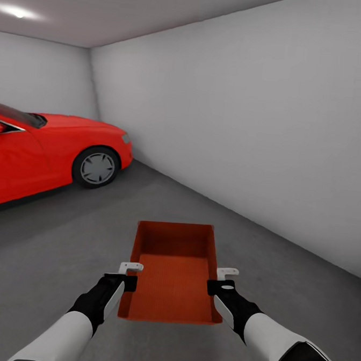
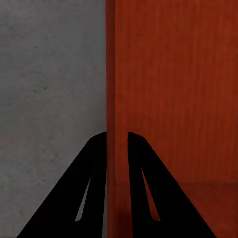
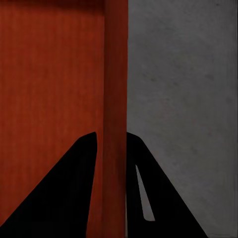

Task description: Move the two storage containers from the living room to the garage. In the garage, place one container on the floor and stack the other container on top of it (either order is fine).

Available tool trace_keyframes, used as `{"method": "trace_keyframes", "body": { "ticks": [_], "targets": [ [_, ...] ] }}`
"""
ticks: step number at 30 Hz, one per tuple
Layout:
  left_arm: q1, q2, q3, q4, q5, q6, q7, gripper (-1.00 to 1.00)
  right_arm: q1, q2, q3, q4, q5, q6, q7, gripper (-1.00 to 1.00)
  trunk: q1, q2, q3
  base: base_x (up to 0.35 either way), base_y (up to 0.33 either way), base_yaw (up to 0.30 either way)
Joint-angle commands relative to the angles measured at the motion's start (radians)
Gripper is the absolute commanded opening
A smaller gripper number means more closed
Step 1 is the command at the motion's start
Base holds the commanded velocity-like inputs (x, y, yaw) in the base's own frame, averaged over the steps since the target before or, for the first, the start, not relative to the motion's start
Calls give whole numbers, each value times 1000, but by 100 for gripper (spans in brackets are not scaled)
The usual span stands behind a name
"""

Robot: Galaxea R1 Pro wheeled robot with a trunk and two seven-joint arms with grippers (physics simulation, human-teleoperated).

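Gripping unlabelled storage container (image 1: 172, 277), both claws

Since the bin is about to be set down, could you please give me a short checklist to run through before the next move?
1. Left gripper clamps the storage container's side wall, one finger on each face: ok.
2. Right gripper clamps the opposite wall the same way: ok.
3. Container held level between both arms: ok, it looks even in the head view.
4. In the garage: ok, grey concrete floor, white wall.
5. Set-down spot ahead clear of the red car: ok, the car stands well off to the left.
6. Second container's whereabouts: cannot tell.
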Motion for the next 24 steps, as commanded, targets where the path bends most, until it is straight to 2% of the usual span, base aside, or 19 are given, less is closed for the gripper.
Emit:
{"method": "trace_keyframes", "body": {
  "ticks": [1,24],
  "targets": [
    [-1,-4,5,-4,-38,-68,10,-100,-1,3,8,4,-11,7,-11,-100,1,-2,-2,133,69,-285],
    [-1,-4,5,-3,-41,-69,10,-100,-1,3,8,4,-11,7,-11,-100,1,-2,-2,296,116,-285]
  ]
}}
